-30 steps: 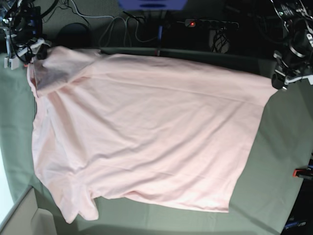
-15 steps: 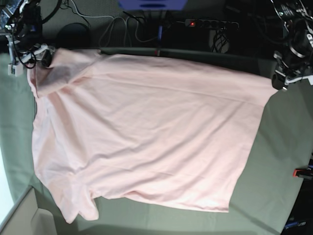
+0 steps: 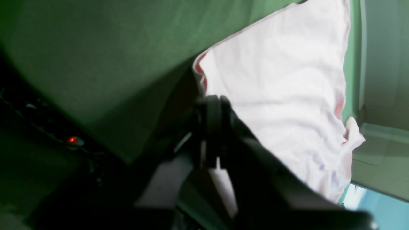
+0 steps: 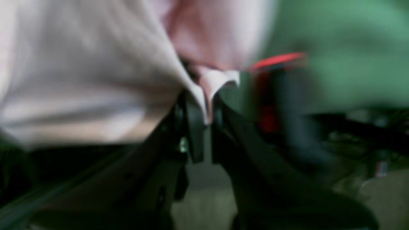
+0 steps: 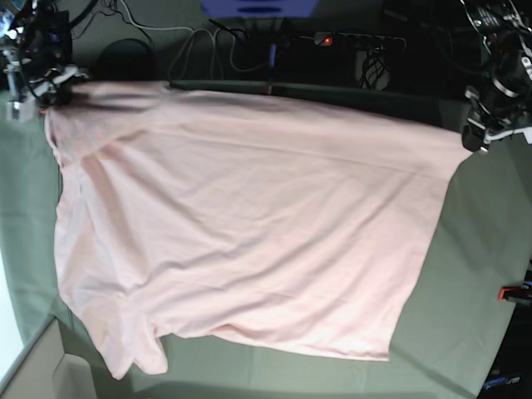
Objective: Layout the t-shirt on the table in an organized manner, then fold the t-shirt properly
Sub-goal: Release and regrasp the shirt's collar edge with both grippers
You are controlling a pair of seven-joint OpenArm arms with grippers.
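A pale pink t-shirt (image 5: pixel 249 224) lies spread across the green-covered table (image 5: pixel 465 274). The right gripper (image 4: pixel 204 119) pinches a fold of its far corner, while the left gripper (image 3: pixel 212 127), jaws closed, clamps the opposite corner.

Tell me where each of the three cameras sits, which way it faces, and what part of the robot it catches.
Base: high above, looking down on the table and the spread t-shirt; right gripper and left gripper at the shirt's far corners.
Left wrist: on the left arm, looking past its shut jaws across the shirt.
Right wrist: on the right arm, close and blurred, facing the pink fabric pinched in its jaws.
Shared: all three show the shirt on green cloth.
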